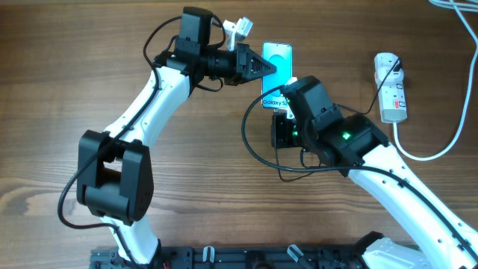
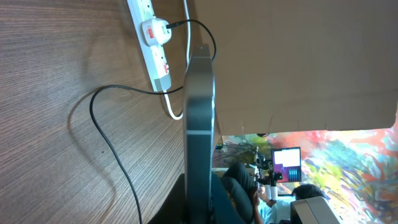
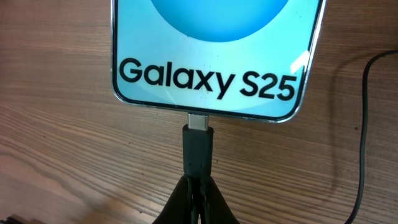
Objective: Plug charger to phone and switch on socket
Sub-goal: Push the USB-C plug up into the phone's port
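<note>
The phone (image 1: 280, 60) with its cyan screen lies at the back middle of the table. My left gripper (image 1: 263, 69) is shut on its left side; the left wrist view shows the phone (image 2: 200, 124) edge-on between the fingers (image 2: 203, 214). My right gripper (image 1: 282, 121) is shut on the charger connector (image 3: 198, 149) just below the "Galaxy S25" end (image 3: 211, 50). Its metal tip sits at the phone's port, partly showing. The jaws (image 3: 198, 194) pinch the connector's rear. The thin black charger cable (image 1: 250, 146) loops right. The white socket (image 1: 391, 93) lies at the far right, untouched.
A white plug (image 1: 386, 63) sits in the socket, which also shows in the left wrist view (image 2: 157, 53). The thick white lead (image 1: 448, 142) curves along the right edge. A brown cardboard wall (image 2: 298, 62) stands at the table's right side. A black rail (image 1: 261, 258) runs along the front edge.
</note>
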Controlling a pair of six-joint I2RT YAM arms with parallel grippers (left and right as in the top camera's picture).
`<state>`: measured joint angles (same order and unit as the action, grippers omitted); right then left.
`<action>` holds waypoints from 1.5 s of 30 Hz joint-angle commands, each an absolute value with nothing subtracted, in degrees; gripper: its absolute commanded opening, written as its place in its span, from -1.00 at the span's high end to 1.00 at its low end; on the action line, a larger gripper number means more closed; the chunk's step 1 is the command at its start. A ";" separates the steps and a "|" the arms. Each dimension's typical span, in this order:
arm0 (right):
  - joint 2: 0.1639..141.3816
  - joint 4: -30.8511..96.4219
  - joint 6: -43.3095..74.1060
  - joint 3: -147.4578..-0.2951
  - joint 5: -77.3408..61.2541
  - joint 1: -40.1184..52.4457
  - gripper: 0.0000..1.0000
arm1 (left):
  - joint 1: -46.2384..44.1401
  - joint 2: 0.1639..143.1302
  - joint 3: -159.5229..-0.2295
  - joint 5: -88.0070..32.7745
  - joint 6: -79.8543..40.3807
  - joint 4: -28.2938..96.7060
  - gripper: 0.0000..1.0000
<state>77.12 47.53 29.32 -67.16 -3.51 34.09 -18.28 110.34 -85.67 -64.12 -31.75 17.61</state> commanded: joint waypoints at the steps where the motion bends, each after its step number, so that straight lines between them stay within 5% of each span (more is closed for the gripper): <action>1: 76.18 47.55 30.00 -68.79 -1.87 34.04 0.91 | -18.63 108.75 -86.26 -65.98 -30.41 17.26 0.92; 45: 76.66 46.85 29.95 -68.79 -2.20 34.06 0.91 | -19.57 108.75 -86.26 -67.59 -30.17 17.21 0.92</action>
<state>77.12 47.68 29.34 -67.16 -3.14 34.09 -18.35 110.34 -85.67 -64.79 -31.75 17.56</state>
